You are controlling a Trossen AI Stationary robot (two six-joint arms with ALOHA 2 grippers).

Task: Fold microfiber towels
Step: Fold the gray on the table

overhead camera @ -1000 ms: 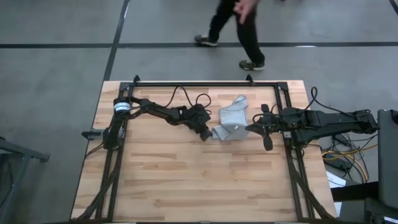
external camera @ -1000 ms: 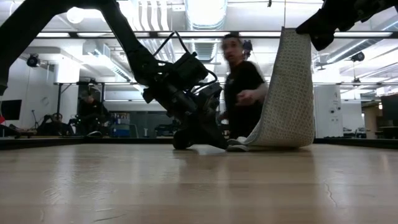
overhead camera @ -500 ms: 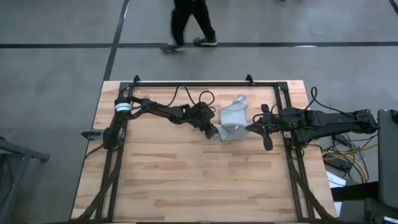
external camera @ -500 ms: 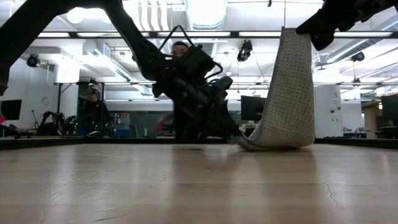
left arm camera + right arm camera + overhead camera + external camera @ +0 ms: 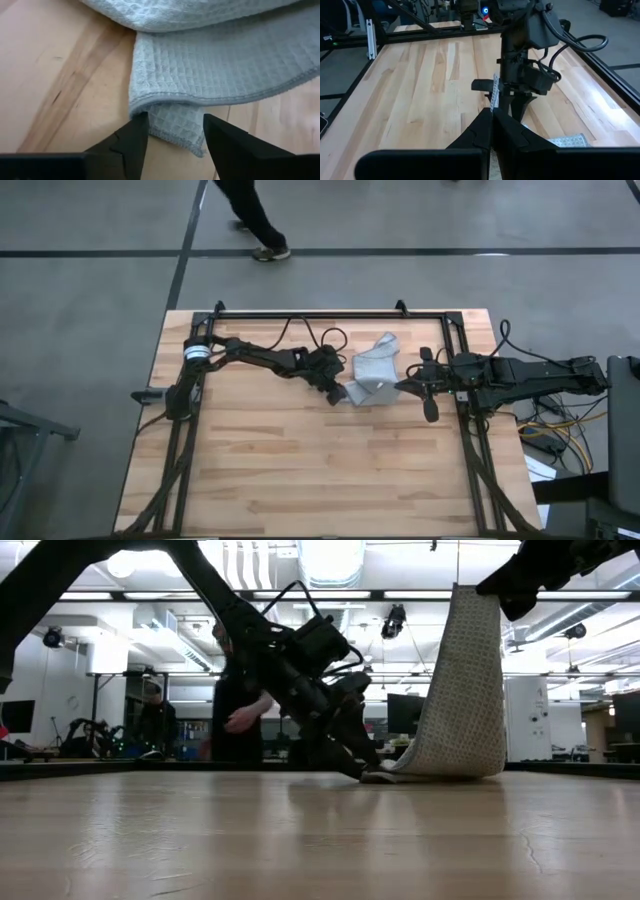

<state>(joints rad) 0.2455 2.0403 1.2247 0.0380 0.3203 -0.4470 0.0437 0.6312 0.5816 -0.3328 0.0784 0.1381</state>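
Hanging from the right tool (image 5: pixel 402 387), one light grey-blue microfiber towel (image 5: pixel 374 374) occupies the upper middle of the wooden bench (image 5: pixel 300 480), at roughly twelve to one o'clock from the bench's centre in the high view. Right tool: fingers pressed tightly together on the towel's upper edge, the cloth pinched between them in the right wrist view (image 5: pixel 492 125); arm reaching in from the three o'clock side of the bench. Towel, low view (image 5: pixel 460 690): suspended as a tall draped sheet from the raised right tool (image 5: pixel 510 595), its lower end folded over and lying on the bench surface (image 5: pixel 300 840). Towel texture, left wrist view (image 5: pixel 215 65): fine waffle weave, stitched hem, one corner doubled under itself and resting flat on the wood. Left tool (image 5: pixel 340 392): at the towel's nine o'clock edge, lowered to the bench beside the grounded corner; fingers standing wide apart, one on either side of the folded corner in the left wrist view (image 5: pixel 172 140), not closed on it. Left tool, low view (image 5: pixel 355 755): tilted downward, its tip at the bench surface just beside the towel's lower fold. Left arm: extending from its base near the bench's ten o'clock corner. Beyond the bench: a person (image 5: pixel 250 215) on the grey floor at twelve o'clock, seen also in the low view (image 5: pixel 235 705) behind the left arm.
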